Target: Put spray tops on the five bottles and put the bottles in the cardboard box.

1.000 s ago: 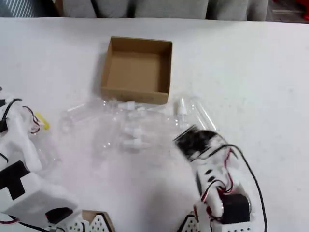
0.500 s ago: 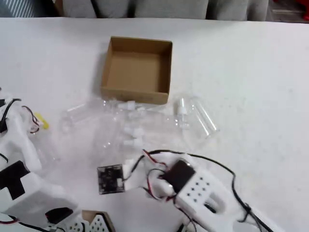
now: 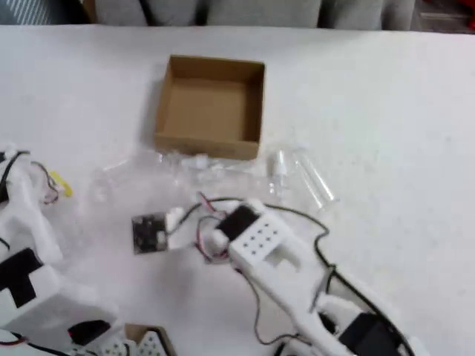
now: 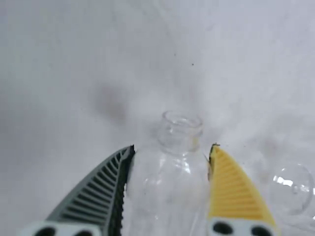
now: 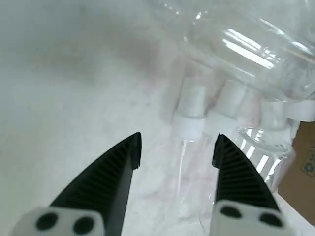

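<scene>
The left claw (image 4: 171,149) has its ribbed grey and yellow fingers clamped on a clear plastic bottle (image 4: 170,189), whose open round neck points past the tips. The right claw (image 5: 177,145) holds its ribbed black fingers apart over the white worktop (image 5: 59,88). A white spray top (image 5: 189,110) lies just beyond the tips, its thin tube running between them. The brown cardboard box (image 3: 210,142) stands farther beyond.

Brown, square, open-topped cardboard box (image 3: 206,145), upright at the middle of the worktop (image 3: 386,96), bare floor showing. Just before its near wall, clear plastic bottles (image 3: 122,174) on their sides, too faint to count. Off the box's right front corner, a lone bottle (image 3: 315,182) on its side, with a white spray top (image 3: 280,169) just beside it. Close to the front wall, a second spray top (image 3: 197,162). Pressed between the fingers of the left end effector (image 4: 172,146), an uncapped bottle (image 4: 170,182), open neck pointing away. Side by side on the worktop, paired spray tops (image 5: 189,115), thin dip tubes trailing.
</scene>
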Motion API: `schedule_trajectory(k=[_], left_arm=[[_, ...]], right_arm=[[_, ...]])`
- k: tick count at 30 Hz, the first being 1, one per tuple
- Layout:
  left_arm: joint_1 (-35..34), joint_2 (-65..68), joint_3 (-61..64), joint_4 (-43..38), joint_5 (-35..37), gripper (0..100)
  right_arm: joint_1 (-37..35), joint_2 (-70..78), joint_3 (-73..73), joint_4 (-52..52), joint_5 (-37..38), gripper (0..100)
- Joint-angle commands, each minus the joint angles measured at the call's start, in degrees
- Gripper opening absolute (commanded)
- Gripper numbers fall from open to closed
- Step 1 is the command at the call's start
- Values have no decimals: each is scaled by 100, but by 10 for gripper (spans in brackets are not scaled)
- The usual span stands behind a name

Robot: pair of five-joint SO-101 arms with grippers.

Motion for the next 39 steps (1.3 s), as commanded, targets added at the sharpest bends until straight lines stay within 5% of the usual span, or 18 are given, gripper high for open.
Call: schedule_trajectory(k=[1, 11, 24, 31, 35, 39], left_arm=[[22, -57, -53, -105, 53, 27], [66, -57, -53, -105, 44, 27], [66, -57, -44, -105, 44, 27], [57, -66, -18, -105, 44, 27], [-101, -180, -44, 158, 132, 24], [-119, -796, -44, 396, 387, 24]], right_arm=[[259, 470, -325, -497, 62, 208], [497, 1349, -325, -1226, 62, 123], [409, 2070, -774, -1182, 18, 179], [426, 2211, -888, -1174, 9, 15], [611, 1763, -870, -426, -70, 15], [1112, 734, -897, 215, -1037, 15]])
